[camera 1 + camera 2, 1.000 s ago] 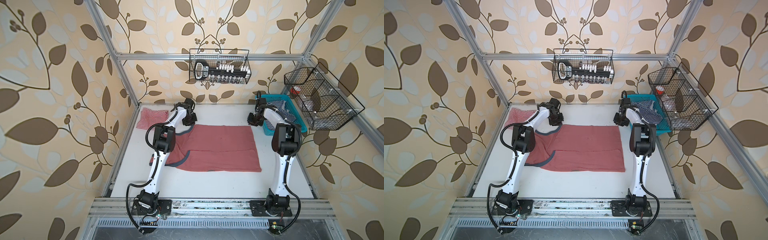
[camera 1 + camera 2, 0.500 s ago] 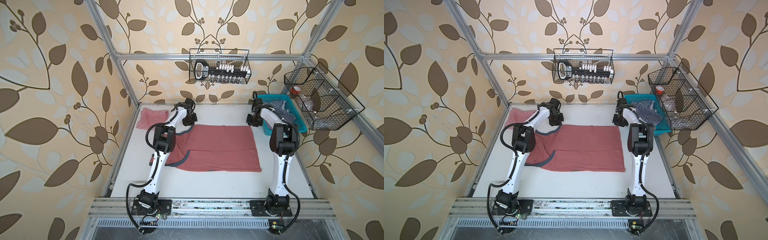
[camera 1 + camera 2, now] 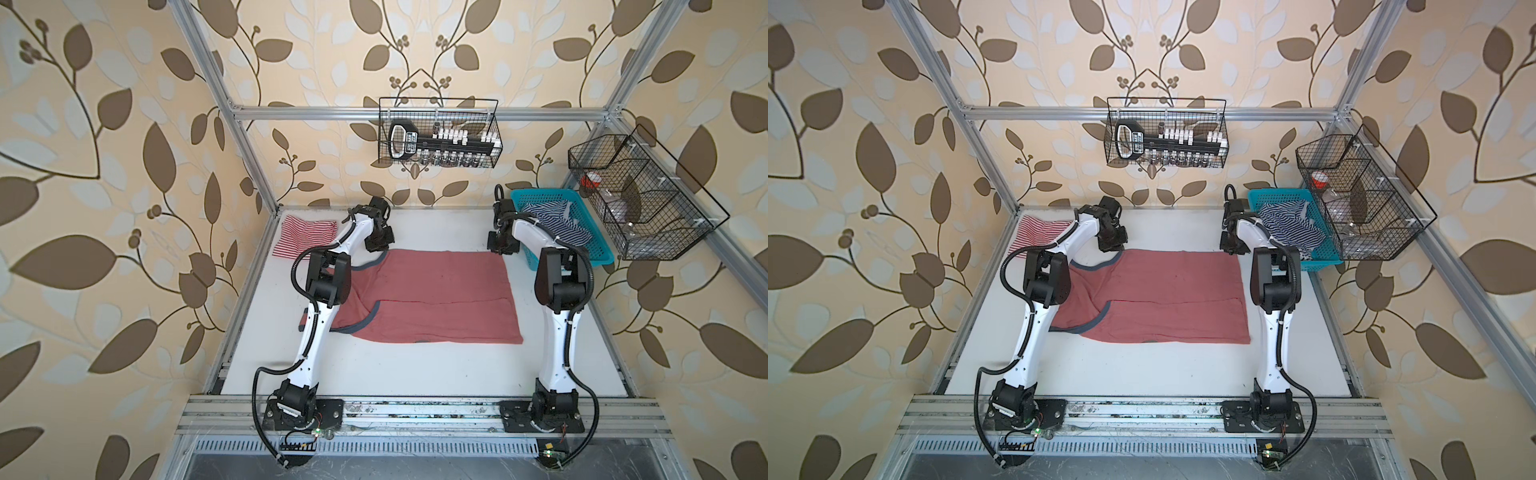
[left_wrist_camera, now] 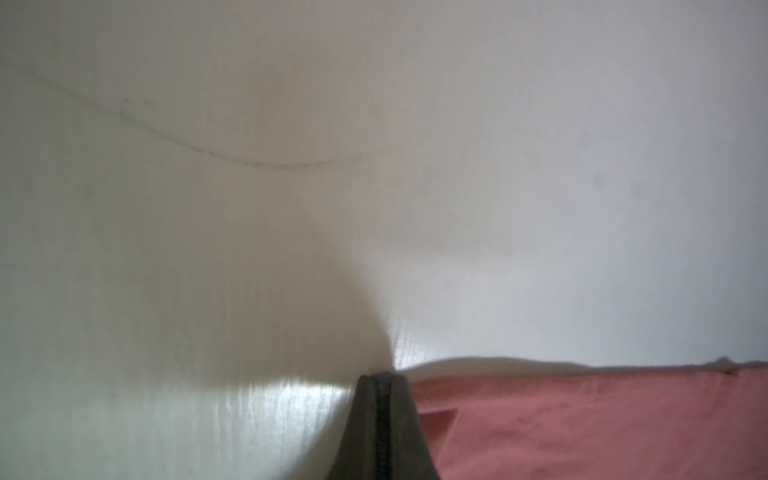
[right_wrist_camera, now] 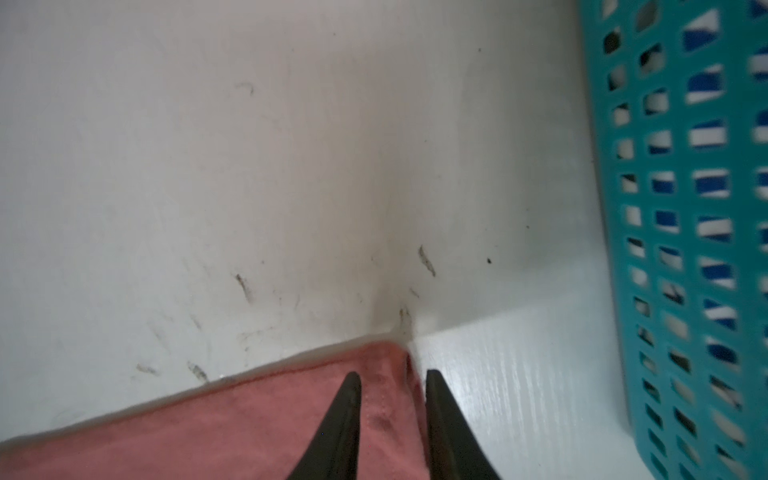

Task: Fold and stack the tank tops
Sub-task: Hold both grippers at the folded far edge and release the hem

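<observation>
Right gripper [image 5: 392, 374] moved astride red tank top [image 3: 436, 286] corner, jaws parted; left gripper [image 4: 380, 377], shut at its edge, may grip nothing.

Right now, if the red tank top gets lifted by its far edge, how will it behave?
Probably floppy: the red tank top lies flat, folded over itself, so it should sag between grip points. Likely light, being thin cloth. It may slide easily on the glossy table.
</observation>
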### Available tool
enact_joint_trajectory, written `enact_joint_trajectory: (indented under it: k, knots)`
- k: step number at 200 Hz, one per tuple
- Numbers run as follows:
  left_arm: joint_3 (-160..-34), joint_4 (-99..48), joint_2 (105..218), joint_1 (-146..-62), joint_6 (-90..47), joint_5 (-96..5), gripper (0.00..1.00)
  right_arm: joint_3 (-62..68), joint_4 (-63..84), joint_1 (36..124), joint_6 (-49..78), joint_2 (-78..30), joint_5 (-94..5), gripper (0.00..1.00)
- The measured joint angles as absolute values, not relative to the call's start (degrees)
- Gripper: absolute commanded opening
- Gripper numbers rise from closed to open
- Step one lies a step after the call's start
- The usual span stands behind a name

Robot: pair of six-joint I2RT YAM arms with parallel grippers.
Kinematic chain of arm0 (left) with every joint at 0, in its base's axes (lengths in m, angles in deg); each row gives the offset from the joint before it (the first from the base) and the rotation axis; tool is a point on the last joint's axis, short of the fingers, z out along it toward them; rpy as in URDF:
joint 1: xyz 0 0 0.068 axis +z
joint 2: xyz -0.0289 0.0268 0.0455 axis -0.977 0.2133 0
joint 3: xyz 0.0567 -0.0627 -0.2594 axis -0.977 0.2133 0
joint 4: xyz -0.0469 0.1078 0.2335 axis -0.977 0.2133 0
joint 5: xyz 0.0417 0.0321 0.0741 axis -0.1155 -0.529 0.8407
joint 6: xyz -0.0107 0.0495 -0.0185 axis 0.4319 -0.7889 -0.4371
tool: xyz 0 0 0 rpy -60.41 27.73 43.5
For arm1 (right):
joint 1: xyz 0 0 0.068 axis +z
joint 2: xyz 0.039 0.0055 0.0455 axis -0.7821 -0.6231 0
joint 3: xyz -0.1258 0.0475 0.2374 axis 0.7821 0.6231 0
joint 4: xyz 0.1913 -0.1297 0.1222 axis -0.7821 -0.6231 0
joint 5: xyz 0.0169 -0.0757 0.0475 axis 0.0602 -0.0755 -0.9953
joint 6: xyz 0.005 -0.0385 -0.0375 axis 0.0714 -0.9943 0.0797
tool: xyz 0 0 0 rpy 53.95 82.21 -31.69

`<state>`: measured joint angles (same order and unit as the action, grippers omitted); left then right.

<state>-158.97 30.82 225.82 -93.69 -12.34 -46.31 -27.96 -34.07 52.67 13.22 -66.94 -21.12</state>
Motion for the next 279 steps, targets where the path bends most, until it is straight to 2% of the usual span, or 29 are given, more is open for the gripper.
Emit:
enact_joint_trajectory:
  k: [143,161,177,248,279]
  knots:
    - [-158.54,30.71,225.62,-93.34,-12.62,-46.35,0.00,-31.35,-35.62,52.56,12.98,-70.27,-21.25,0.25]
    - [-158.32,30.54,225.54,-93.34,-12.62,-46.35,0.00,-31.35,-35.64,52.49,12.96,-70.27,-21.27,0.17]
    - [-158.17,30.43,225.45,-93.34,-12.62,-46.35,0.00,-31.35,-35.77,52.45,12.59,-70.27,-21.45,0.00]
    - [-157.40,30.03,224.92,-93.34,-12.62,-46.33,0.00,-31.33,-35.44,52.17,12.26,-69.87,-21.69,0.00]
    - [-153.92,29.03,222.65,-93.34,-12.64,-46.37,0.00,-26.89,-33.19,51.77,11.93,-65.78,-22.54,0.00]
